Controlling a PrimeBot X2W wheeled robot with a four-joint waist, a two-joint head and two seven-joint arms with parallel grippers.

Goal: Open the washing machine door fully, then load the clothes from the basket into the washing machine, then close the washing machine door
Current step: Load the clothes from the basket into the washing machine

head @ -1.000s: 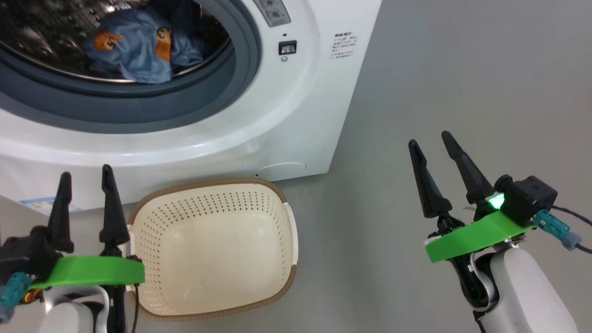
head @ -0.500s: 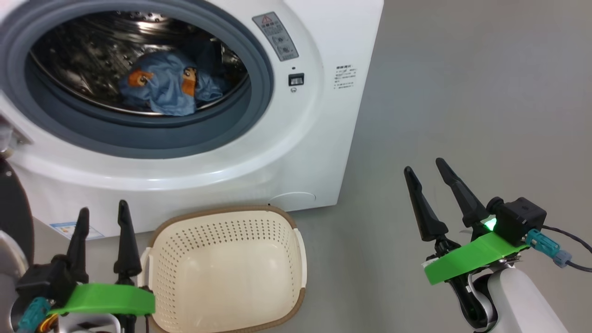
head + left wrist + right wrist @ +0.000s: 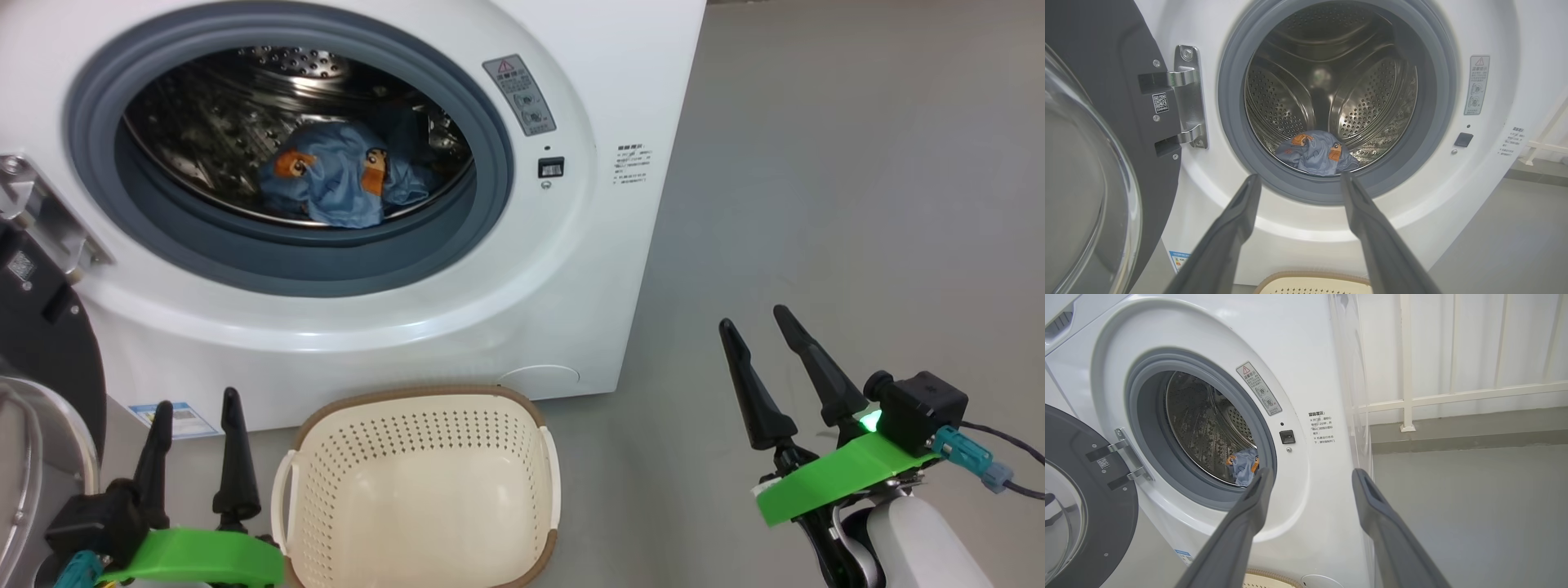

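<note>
The clothes [image 3: 335, 184] lay bunched in the bottom of the steel drum [image 3: 1290, 102], just behind the lower lip of the grey seal [image 3: 310, 269]. The washing machine [image 3: 571, 269] stood on the floor [image 3: 857, 204]. The washing machine door [image 3: 1090, 506] hung swung wide on its metal hinge [image 3: 1188, 98], at the left side of the opening, with its inner face and glass bowl turned outward. The basket [image 3: 416, 433] sat on the floor below the opening, close against the machine's front. Contact could not be confirmed. Its cream bottom was bare to view.

The left gripper [image 3: 197, 400] was just beside the basket's left handle. Its fingers were spread apart and pointed toward the machine, with nothing between them. The right gripper [image 3: 753, 318] was over bare floor, off the machine's front right corner and well apart from the basket. Its fingers were likewise spread, gripping nothing.
</note>
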